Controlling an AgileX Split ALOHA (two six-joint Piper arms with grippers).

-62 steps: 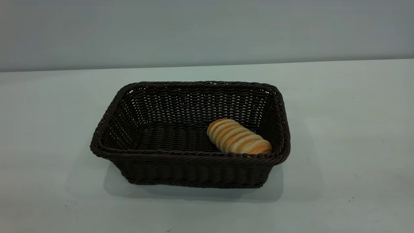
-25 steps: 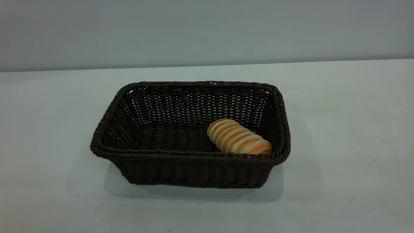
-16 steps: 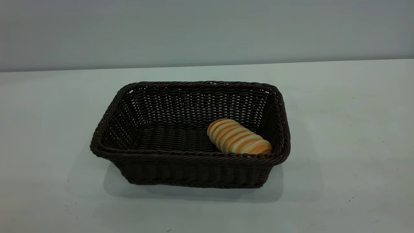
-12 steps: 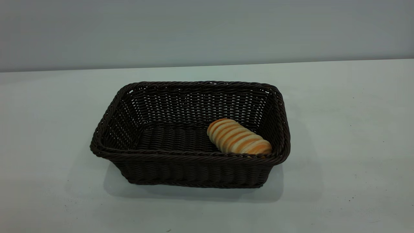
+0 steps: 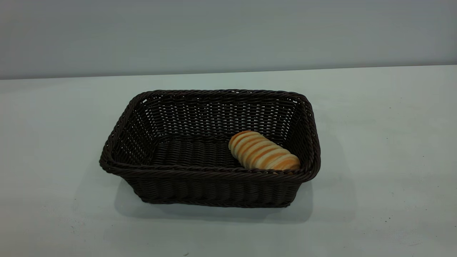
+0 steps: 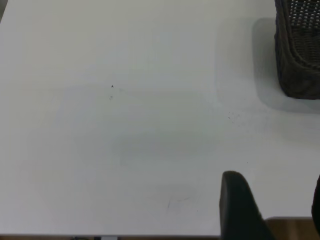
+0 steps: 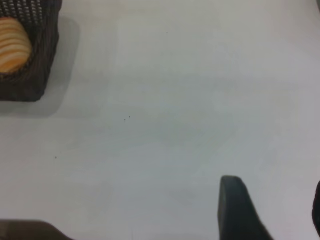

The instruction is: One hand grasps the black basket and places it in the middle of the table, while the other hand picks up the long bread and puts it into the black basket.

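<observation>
The right gripper [image 7: 272, 210] hangs above bare white table [image 7: 190, 100], one dark finger [image 7: 235, 207] plainly seen and the edge of its partner just showing, a wide gap parting them. Well away from the fingers sits a corner of the black basket [image 7: 35, 75], the long bread [image 7: 12, 50] lying inside against its wall.

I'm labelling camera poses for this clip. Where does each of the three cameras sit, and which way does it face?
Exterior view: outside the rig, above the table, angled down at the black basket holding the long bread; no arm shows.
Left wrist view: on the left arm, looking down at the table; the left end effector, open, shows.
Right wrist view: on the right arm, looking down; the right end effector, open, shows.
All views share the basket.
</observation>
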